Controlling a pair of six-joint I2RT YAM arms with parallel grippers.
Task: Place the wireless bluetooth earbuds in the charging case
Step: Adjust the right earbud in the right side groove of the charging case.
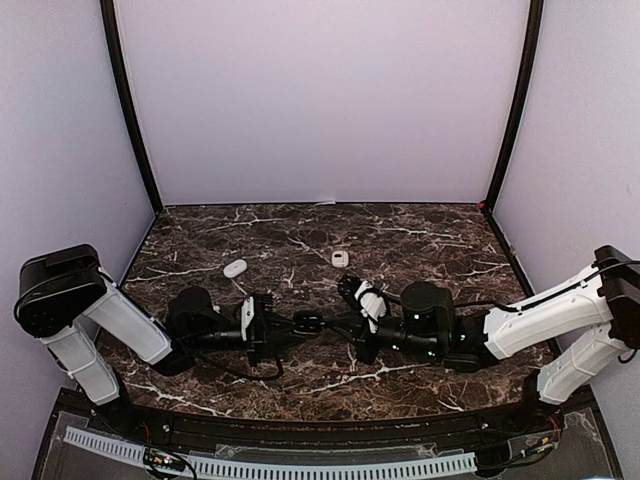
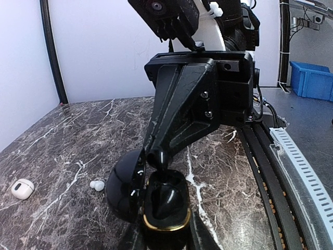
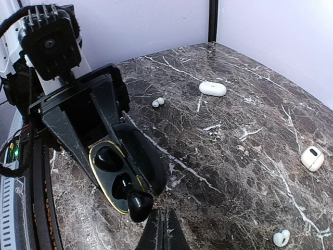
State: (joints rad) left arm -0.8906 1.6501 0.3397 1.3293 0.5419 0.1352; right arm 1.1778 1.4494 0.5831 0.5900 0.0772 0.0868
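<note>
Black charging case (image 3: 148, 161) gripped by left tool (image 3: 109, 148), right tool (image 3: 162, 225) closed beside black earbud (image 3: 140, 204)

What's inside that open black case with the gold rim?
A black earbud sits at the near end of the black case, beside the right tool. Deeper inside is glossy black on black; whether another is seated cannot be told.

No legible text, labels, brands or numbers on anything.

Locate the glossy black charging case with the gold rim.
In the top view, the open glossy black charging case is front-centre over the dark marble table, clamped in the left gripper, with the shut right gripper just to its right.
</note>
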